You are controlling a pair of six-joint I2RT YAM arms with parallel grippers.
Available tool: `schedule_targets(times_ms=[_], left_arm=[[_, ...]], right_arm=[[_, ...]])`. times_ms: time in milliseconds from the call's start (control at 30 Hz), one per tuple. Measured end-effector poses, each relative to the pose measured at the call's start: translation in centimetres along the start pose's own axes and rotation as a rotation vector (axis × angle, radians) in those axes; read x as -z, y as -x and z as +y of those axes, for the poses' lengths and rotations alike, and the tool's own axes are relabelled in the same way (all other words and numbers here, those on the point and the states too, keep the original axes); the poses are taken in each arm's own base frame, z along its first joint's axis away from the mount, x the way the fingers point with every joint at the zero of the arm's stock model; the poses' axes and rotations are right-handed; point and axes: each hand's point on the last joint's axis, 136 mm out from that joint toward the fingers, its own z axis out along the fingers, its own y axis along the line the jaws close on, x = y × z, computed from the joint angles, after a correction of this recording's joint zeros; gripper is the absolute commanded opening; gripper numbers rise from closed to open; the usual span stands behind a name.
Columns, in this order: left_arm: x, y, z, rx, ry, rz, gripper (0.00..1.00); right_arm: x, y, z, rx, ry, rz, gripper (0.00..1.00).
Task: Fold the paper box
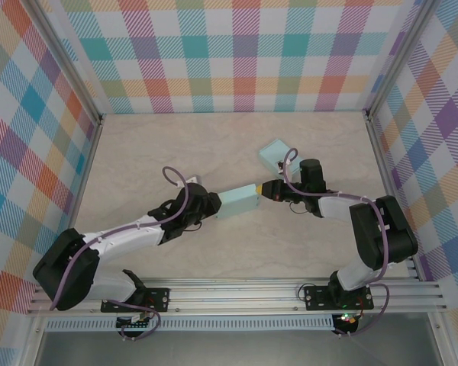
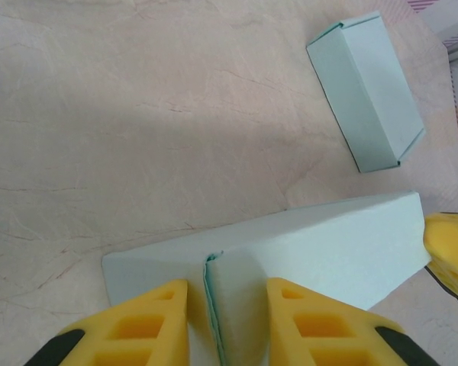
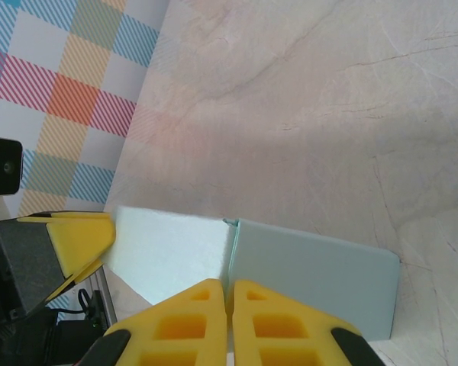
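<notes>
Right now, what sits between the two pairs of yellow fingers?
The pale green paper box, pinched at either end by the left fingers and right fingers; the top view shows it best.

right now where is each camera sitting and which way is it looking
Top external: above and behind the arms, looking down at the table; both arms show, left gripper and right gripper at opposite ends of the paper box.
Left wrist: on the left arm, looking past the left fingers along the paper box toward the second box.
Right wrist: on the right arm, looking past the right fingers toward the checked wall.
Shared: both wrist views hold the paper box and the other gripper's fingertip.
</notes>
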Motion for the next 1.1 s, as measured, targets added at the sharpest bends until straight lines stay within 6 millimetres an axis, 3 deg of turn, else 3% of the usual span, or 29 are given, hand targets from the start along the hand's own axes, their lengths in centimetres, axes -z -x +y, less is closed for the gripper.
schedule_targets(times_ms=[567, 667, 833, 1100], left_arm=[[2.0, -0.5, 0.4, -0.024, -0.041, 0.016, 0.0], [2.4, -1.3, 2.0, -0.064, 0.025, 0.049, 0.05], [2.9, -2.3, 4.5, -0.114, 0.133, 0.098, 0.11], [4.9, 0.5, 2.5, -0.185, 0.127, 0.033, 0.18]], right_arm=[[-0.2, 0.3, 0.3, -0.017, -0.007, 0.0, 0.11], [-0.2, 0.4, 0.3, -0.025, -0.014, 0.003, 0.13], [-0.1, 0.5, 0.2, -0.043, -0.038, 0.011, 0.21], [0.3, 0.4, -0.2, -0.093, -0.103, 0.039, 0.44]])
